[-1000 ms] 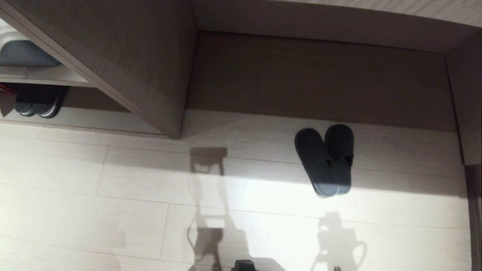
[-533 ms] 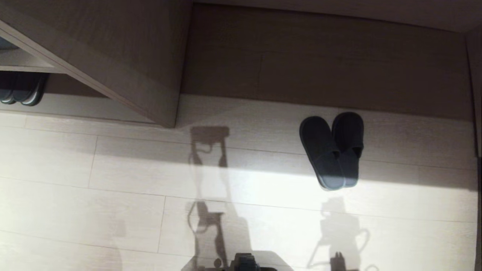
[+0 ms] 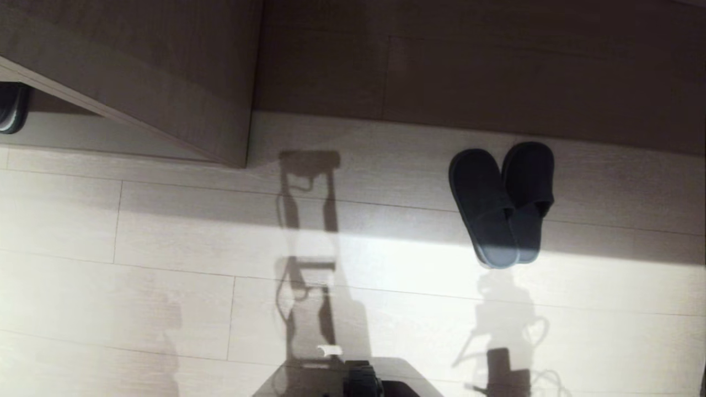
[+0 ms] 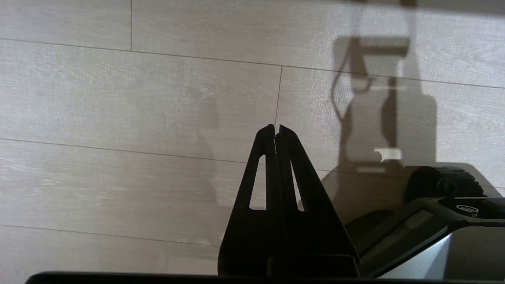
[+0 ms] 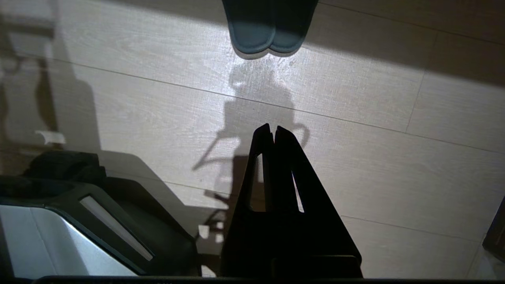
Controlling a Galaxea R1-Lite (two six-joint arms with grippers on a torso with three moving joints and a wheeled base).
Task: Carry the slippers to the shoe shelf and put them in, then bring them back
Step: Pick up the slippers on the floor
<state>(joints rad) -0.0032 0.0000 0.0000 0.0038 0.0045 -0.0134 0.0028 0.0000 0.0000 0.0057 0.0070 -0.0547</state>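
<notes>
The slippers (image 5: 269, 25) lie at twelve o'clock from the right pincer (image 5: 274, 132), heels nearest, both pincers pressed together and empty.

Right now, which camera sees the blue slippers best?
The head view. It shows the whole pair of slippers lying on the floor, toes toward the wall and heels crossing. The right wrist view catches only their heel ends at its edge. The left wrist view shows no slippers, only floor.
</notes>
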